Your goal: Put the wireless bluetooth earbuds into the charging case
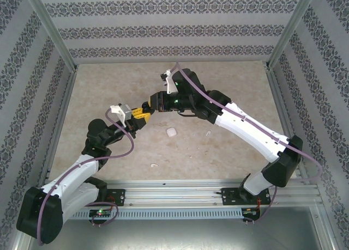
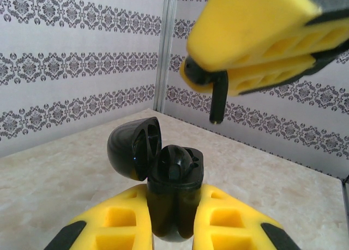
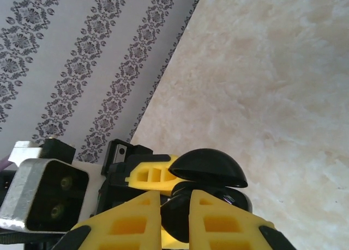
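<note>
The black charging case (image 2: pixel 174 179) stands upright with its lid (image 2: pixel 133 146) swung open, and my left gripper (image 2: pixel 174 220) is shut on its body. Just above and to the right of it, my right gripper (image 2: pixel 199 70) is shut on the black earbud (image 2: pixel 216 100), whose stem hangs down over the case. In the right wrist view the black earbud (image 3: pixel 175 214) sits between my right gripper's fingers (image 3: pixel 223 223), just below the case lid (image 3: pixel 207 167). The two grippers meet at the table's middle (image 1: pixel 144 111). Two white earbuds (image 1: pixel 171 132) (image 1: pixel 154 165) lie on the table.
The beige table (image 1: pixel 229 86) is enclosed by patterned walls and metal frame posts (image 2: pixel 165 48). The left arm's camera mount (image 3: pixel 43 193) sits close beside the right fingers. A rail (image 1: pixel 180 193) runs along the near edge.
</note>
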### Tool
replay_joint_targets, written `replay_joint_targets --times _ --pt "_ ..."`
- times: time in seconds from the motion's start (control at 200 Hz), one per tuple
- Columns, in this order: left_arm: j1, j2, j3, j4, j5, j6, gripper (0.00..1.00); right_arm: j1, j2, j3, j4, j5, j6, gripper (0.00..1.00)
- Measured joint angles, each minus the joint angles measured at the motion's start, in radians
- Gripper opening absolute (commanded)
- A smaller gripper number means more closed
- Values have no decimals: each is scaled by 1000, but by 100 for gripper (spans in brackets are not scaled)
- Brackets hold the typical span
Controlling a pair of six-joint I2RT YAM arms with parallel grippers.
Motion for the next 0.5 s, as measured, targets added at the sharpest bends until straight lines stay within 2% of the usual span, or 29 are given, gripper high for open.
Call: replay_joint_targets --times 0.5 --pt "0 -2 0 5 -8 -5 0 20 -2 -68 94 50 84 13"
